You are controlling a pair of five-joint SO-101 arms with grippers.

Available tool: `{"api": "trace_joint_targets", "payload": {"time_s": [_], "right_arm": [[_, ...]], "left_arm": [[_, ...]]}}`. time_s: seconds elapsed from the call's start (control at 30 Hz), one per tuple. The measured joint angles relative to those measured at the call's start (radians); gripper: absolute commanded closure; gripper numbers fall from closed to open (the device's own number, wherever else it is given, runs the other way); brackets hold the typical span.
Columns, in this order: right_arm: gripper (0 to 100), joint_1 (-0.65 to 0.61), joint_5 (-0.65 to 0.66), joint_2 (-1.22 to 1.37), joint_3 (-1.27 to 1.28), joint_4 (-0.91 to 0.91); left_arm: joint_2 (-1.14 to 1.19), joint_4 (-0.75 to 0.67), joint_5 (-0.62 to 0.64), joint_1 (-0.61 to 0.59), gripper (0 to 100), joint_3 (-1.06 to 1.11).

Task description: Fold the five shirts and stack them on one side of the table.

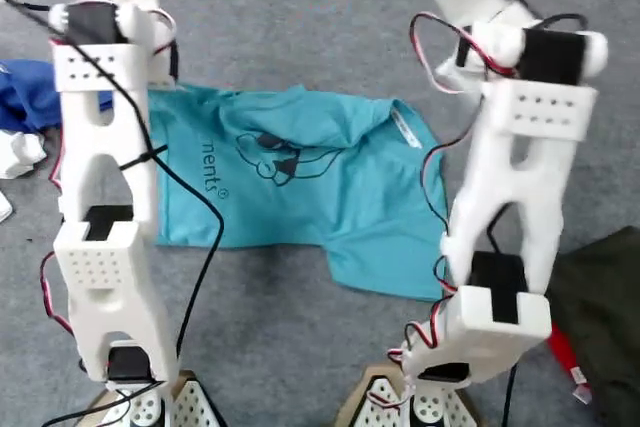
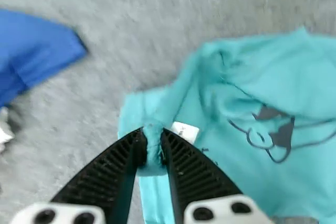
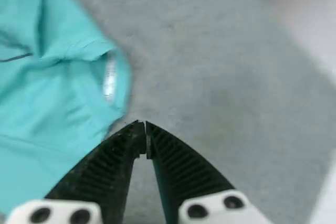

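A teal shirt (image 1: pixel 300 187) with a dark line drawing lies spread on the grey table between the two arms. My left gripper (image 2: pixel 152 140) is shut on a pinched fold of the teal shirt (image 2: pixel 262 103) at its edge, next to a small white label (image 2: pixel 185 130). My right gripper (image 3: pixel 144 132) is shut beside the shirt's collar side (image 3: pixel 47 93). No teal cloth shows between its fingers. A blue shirt (image 1: pixel 30 92) lies crumpled at the table's left edge, and a dark green shirt (image 1: pixel 600 297) lies at the right edge.
White cloth (image 1: pixel 18 152) lies by the blue shirt (image 2: pixel 31 61) on the left. A red item (image 1: pixel 562 352) sticks out beside the dark green shirt. Bare grey table (image 1: pixel 280 347) runs in front of the teal shirt and behind it (image 1: pixel 300 27).
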Motion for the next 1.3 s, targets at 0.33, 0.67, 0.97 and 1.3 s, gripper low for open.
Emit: {"api": "trace_joint_targets", "payload": {"time_s": [0.33, 0.67, 0.97, 1.3], "right_arm": [[82.5, -0.213, -0.169, 0.262, 0.117, -0.222], [77.6, -0.331, -0.184, 0.804, -0.365, -0.203], [82.5, -0.348, -0.186, 1.103, -0.735, -0.1], [98.8, -0.284, -0.186, 1.117, -0.862, -0.041]], "left_arm": [[0.0, -0.141, 0.006, 0.014, 98, 0.285], [-0.003, -0.493, 0.052, 0.012, 98, 0.64], [-0.003, -0.669, 0.127, -0.017, 98, 0.74], [-0.003, -0.706, 0.127, -0.084, 98, 0.755]]}}
